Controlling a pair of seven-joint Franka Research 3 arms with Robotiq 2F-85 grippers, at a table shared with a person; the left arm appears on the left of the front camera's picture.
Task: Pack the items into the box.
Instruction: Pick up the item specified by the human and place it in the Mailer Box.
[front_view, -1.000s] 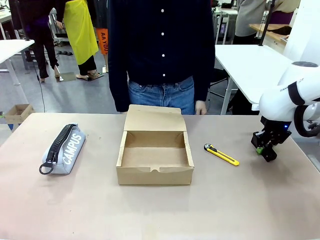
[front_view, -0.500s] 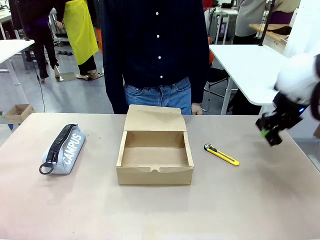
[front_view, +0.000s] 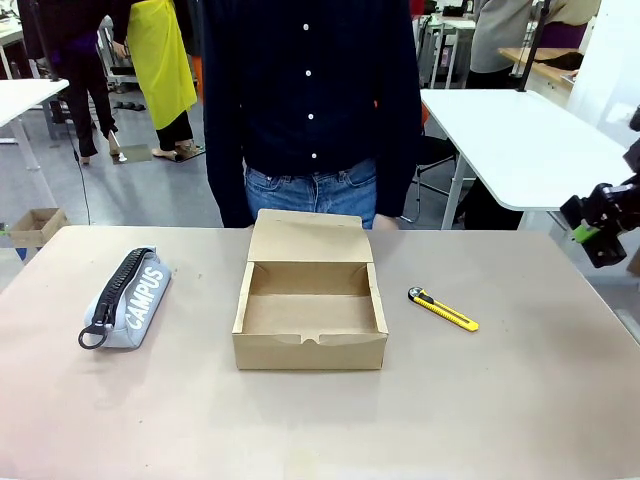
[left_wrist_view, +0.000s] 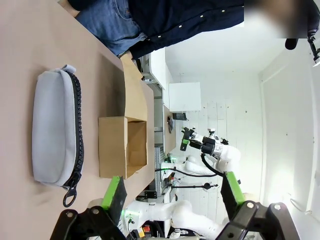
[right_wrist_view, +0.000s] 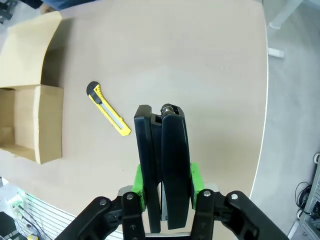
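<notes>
A tan counter (front_view: 520, 400) fills the lower half of the front view. Behind it the room holds white tables and people standing farther off. A person in a dark buttoned shirt (front_view: 310, 90) stands at the counter's far edge, upper centre.

The cardboard box (front_view: 310, 315) sits open at the centre of the frame, its lid flap raised at the back. The yellow-and-black utility knife (front_view: 443, 309) lies slanted just right of the box, not touching it. A grey "CAMPUS" pencil case (front_view: 128, 293) lies at centre left.

The right pincer (front_view: 598, 235) is raised at the right edge of the frame, mid-height and tilted. In its wrist view its green pads are clamped on a flat black object (right_wrist_view: 162, 165), which stands up between them.

The left pincer (left_wrist_view: 172, 200) sits at the bottom of its wrist view, with its fingers spread wide.
</notes>
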